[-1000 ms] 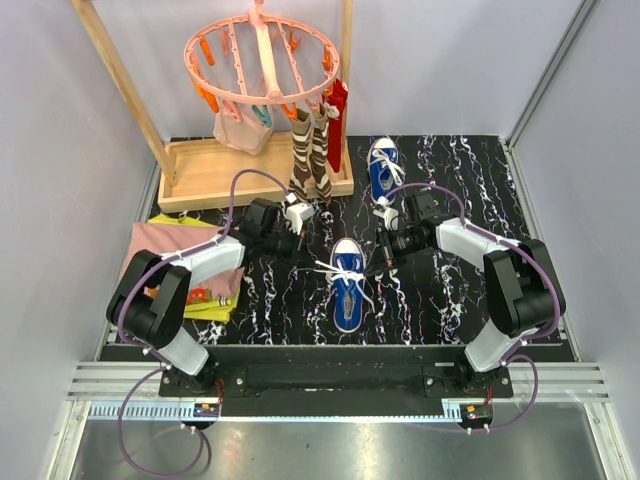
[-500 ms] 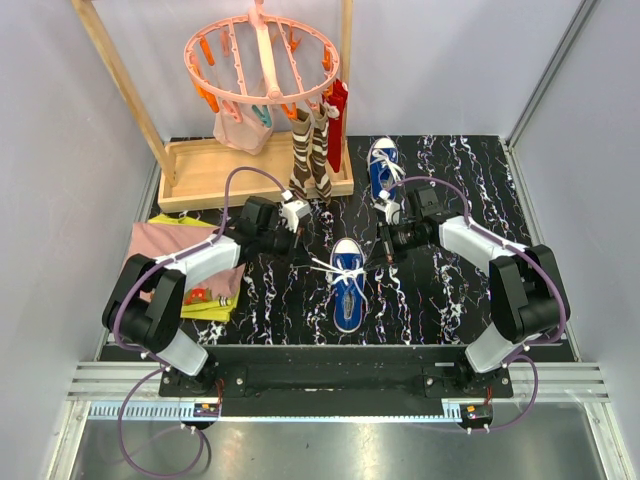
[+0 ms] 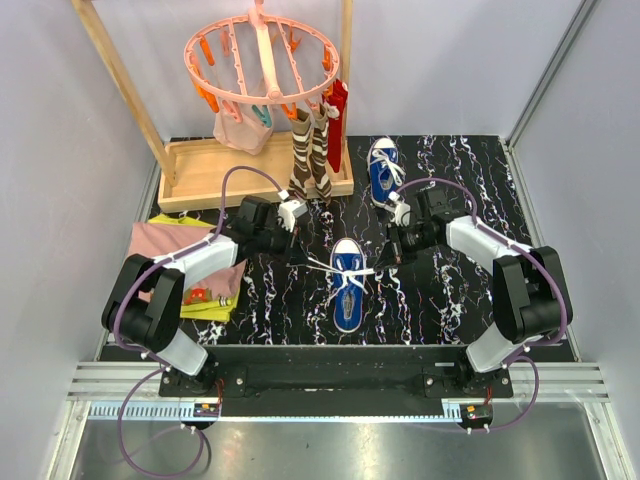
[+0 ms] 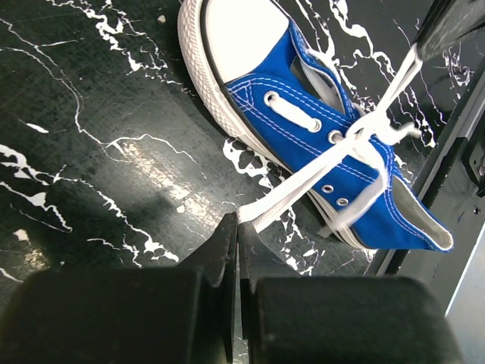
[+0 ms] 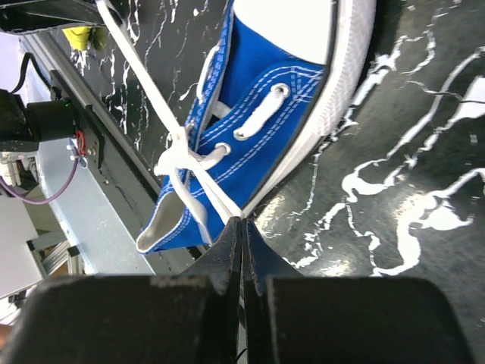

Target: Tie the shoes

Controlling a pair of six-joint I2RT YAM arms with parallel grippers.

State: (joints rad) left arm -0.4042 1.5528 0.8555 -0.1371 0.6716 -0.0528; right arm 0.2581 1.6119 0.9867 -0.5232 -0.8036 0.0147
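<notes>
Centre of the overhead view: a blue canvas sneaker with a white rubber toe cap (image 3: 347, 290) lies on the black marbled counter (image 3: 450, 300). A second blue sneaker (image 3: 381, 172) shows only there, upper right. The wrist views reveal the left gripper (image 4: 237, 227) and right gripper (image 5: 241, 225) each clamped on a taut white lace (image 4: 303, 178) loop.

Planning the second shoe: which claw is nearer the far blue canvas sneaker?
Right. The right claw is in front of the far sneaker; the left claw is farther, to the left.

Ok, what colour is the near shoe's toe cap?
The toe cap is white, clearest in the left wrist view.
</notes>
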